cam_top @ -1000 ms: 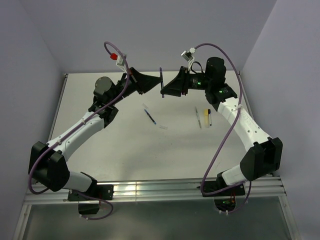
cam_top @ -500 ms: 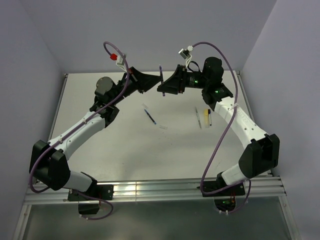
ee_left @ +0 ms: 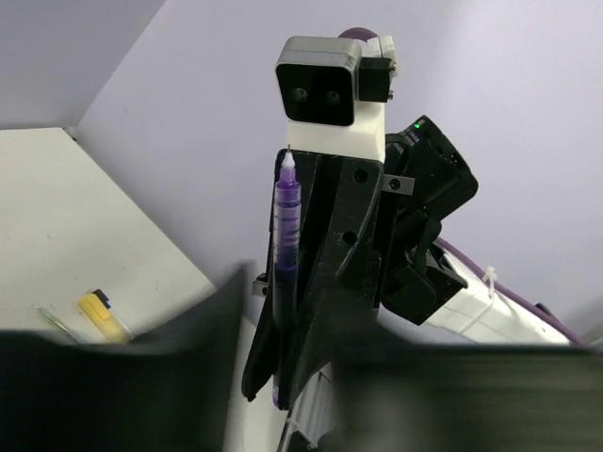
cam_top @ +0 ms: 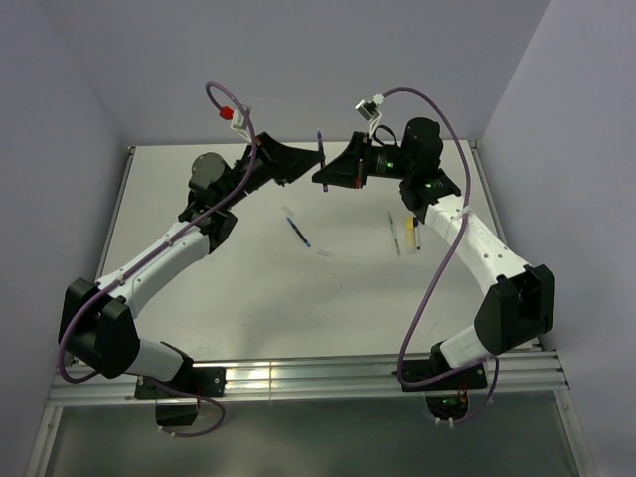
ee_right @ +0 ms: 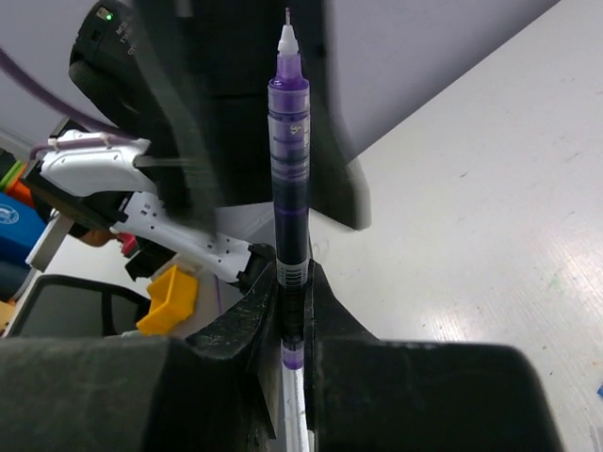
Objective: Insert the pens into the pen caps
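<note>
Right gripper: the right gripper [ee_right: 294,292] is clenching the purple pen [ee_right: 289,179] between both fingers, high over the far middle of the table [cam_top: 248,298].
Purple pen: it is standing almost upright, with its bare white writing tip pointing up and no cap on it.
Pen's lower end: the jaws are covering part of the barrel. From the right wrist the lowest stretch is showing clearly below the grip.
Left gripper: the left gripper [cam_top: 308,169] is reaching in from the left at the same height. From its own wrist its fingers [ee_left: 170,377] are showing only as dark blurs standing apart, clamping nothing.
Left gripper and pen: from above, its tips are lying just beside the pen. I cannot tell whether they are touching it.
Dark blue pen: the dark blue pen [cam_top: 298,232] is lying flat near the middle of the table, well apart from both grippers.
Pale cap: the pale cap [cam_top: 324,254] is lying just near and right of that pen, so faint against the table that its open end is not showing.
Pale pen: the pale pen [cam_top: 395,234] is lying to the right, hard to pick out.
Yellow cap: the yellow cap [cam_top: 410,227] is lying just right of the pale pen. A dark bit [cam_top: 416,239] is sitting against its far end, too small to name.
Left wrist view: the table corner is showing clear of the blurred finger.
</note>
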Controlling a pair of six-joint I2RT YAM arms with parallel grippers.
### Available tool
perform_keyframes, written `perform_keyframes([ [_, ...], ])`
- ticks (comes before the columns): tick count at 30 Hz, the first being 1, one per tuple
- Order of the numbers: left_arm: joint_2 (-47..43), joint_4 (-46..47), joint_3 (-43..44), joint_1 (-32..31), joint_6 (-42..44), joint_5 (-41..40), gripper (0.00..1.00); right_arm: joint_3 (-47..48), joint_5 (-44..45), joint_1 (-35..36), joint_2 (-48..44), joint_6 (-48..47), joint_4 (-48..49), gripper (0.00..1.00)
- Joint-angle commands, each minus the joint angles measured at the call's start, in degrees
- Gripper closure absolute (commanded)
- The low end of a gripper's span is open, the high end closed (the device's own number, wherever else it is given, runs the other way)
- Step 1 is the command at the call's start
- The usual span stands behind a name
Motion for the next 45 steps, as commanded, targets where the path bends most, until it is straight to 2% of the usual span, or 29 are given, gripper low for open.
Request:
perform_keyframes([
  [1,-0.3,0.1,2.3,0.6,1.9,1.2,0.42,-1.9,-0.8,-0.9,-1.3,-0.1,2.9,1.0],
  [2,-0.6,-2.1,2.7,1.3,3.1,1.6,0.34,-2.7,-0.6,-2.1,-1.8,-0.3,2.8,1.0],
  [4,-1.4,-4.8,3.3,4.3,8.8,4.6,0.27,-5.9,1.3,-3.7,-3.6,-5.4,0.3,1.0],
  [5,-1.6,-7.8,5.2,5.1,11.9,5.8,0.28,-6.4,3.4,-4.5,-6.1,-9.2,-3.3,1.0],
  [6,-1.6,-15.1,6.5,6.7,20.7,8.2,0.29,-6.1,5.2,-5.4,-7.1,-13.5,-12.7,1.0],
  [7,-1.5,-20.9,8.1,7.2,26.0,8.9,0.31,-5.4,7.0,-5.7,-8.3,-23.2,-18.7,1.0],
  [8,-1.4,-25.5,11.1,7.3,36.6,10.3,0.31,-4.9,11.2,-5.8,-8.7,-27.1,-23.4,1.0],
  [9,-1.1,-34.5,12.2,7.3,42.1,11.8,0.31,-4.8,12.2,-6.0,-9.1,-29.9,-27.0,1.0],
  [11,0.6,-42.9,15.5,7.3,51.7,15.2,0.36,-5.6,14.0,-7.5,-10.2,-35.2,-33.8,1.0],
  [12,1.4,-46.7,16.2,7.3,60.4,15.9,0.37,-5.4,15.9,-8.3,-10.2,-37.0,-36.4,1.0],
  [13,3.9,-53.7,17.4,7.0,64.5,16.0,0.42,-4.7,16.6,-10.2,-9.5,-40.8,-41.7,1.0],
  [16,9.9,-65.0,22.0,5.6,77.9,13.9,0.44,-3.5,19.9,-13.0,-7.9,-46.8,-50.4,1.0],
  [17,11.7,-67.5,25.0,5.0,81.0,10.5,0.44,-3.2,21.3,-14.4,-7.4,-48.0,-52.5,1.0],
  [18,13.6,-70.0,26.6,4.0,87.8,8.8,0.45,-2.9,22.3,-14.9,-7.0,-49.1,-54.2,1.0],
  [21,21.0,-78.2,32.5,-0.6,96.8,1.5,0.49,-2.6,26.4,-17.1,-6.2,-51.4,-59.1,1.0],
  [24,27.3,-83.6,37.1,-5.5,102.5,-1.5,0.53,-3.8,27.6,-19.6,-6.2,-51.6,-61.3,1.0],
  [29,33.2,-82.8,35.4,-9.9,109.1,-5.0,0.56,-3.4,25.5,-24.0,-5.9,-49.9,-61.1,1.0],
  [33,38.3,-82.2,36.1,-13.4,110.6,-8.3,0.59,-1.3,25.0,-26.4,-5.2,-49.5,-61.4,1.0],
  [45,43.5,-81.6,36.0,-14.0,113.6,-10.4,0.59,-1.7,23.4,-27.5,-4.6,-49.3,-61.3,1.0],
])
